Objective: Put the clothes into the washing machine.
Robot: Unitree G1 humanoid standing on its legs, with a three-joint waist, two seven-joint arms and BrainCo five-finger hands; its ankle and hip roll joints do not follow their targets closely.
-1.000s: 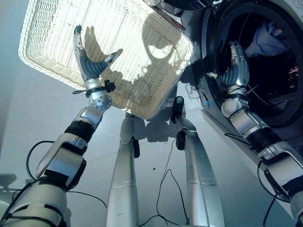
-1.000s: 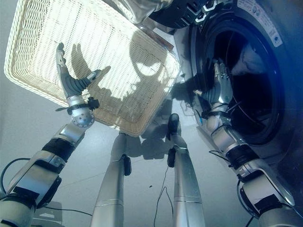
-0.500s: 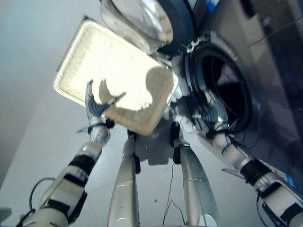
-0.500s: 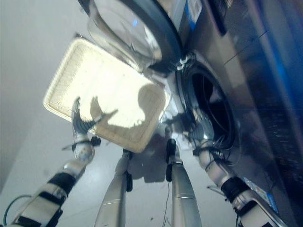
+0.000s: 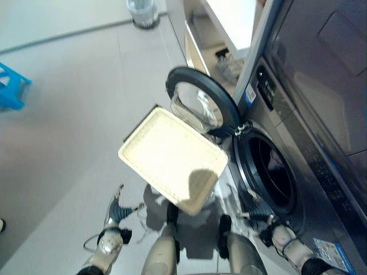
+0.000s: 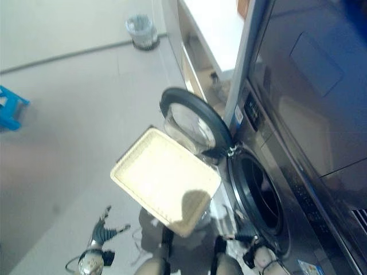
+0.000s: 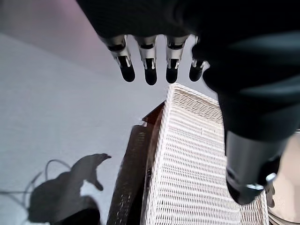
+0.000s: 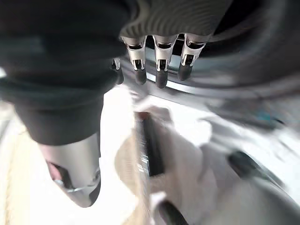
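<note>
The left hand (image 5: 116, 211) is hanging low over the grey floor (image 5: 69, 114), fingers straight and spread, thumb out to the side, holding nothing; in its wrist view the fingers (image 7: 149, 70) are pointing past the basket's woven rim. The right hand (image 5: 259, 217) is showing at the lower lip of the washer (image 5: 309, 143) opening, fingers straight and apart, touching nothing that can be made out. Between the two hands, a little farther out, the white wicker basket (image 5: 172, 157) is sitting on a dark stand beside the machine, its inside looking bare. The drum (image 5: 274, 177) is standing open and dark just beside the basket's right corner; clothes cannot be made out in it from here. The round door (image 5: 200, 109) is swung wide, leaning over the basket's far edge. Beyond, open floor is stretching to the left toward a blue stool (image 5: 10, 91), with a bin (image 5: 141, 11) at the far edge and a white shelf unit (image 5: 221, 34) behind the door.
</note>
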